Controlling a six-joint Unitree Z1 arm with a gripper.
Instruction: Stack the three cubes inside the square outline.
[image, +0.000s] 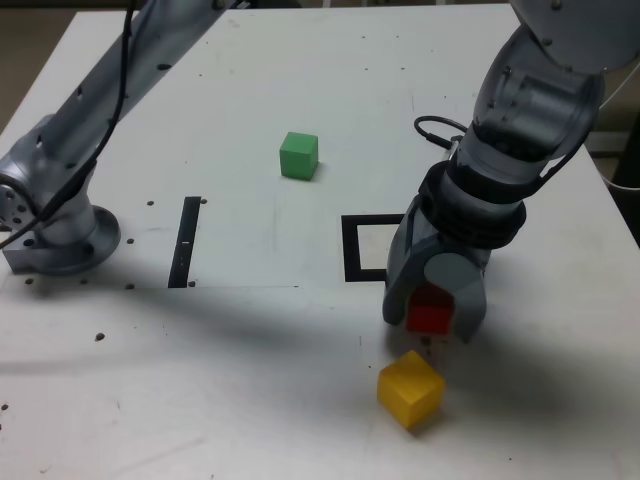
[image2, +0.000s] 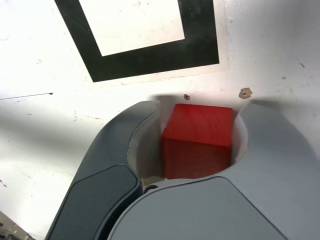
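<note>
The red cube (image: 430, 316) sits between the grey jaws of my gripper (image: 433, 322), just in front of the square outline (image: 352, 250). In the wrist view both jaws press against the sides of the red cube (image2: 197, 135), so my gripper (image2: 200, 116) is shut on it. The square outline (image2: 145, 62) lies a short way beyond the cube, with nothing on the part that shows. The yellow cube (image: 410, 388) rests tilted on the table just in front of the gripper. The green cube (image: 298, 155) stands alone further back, toward the exterior view's left. The arm hides the outline's right side.
A thin black strip (image: 186, 240) lies on the table at the exterior view's left. The arm's base (image: 60, 235) is bolted near the left edge, with cables running up the arm. Small screw holes dot the white tabletop (image: 250, 400).
</note>
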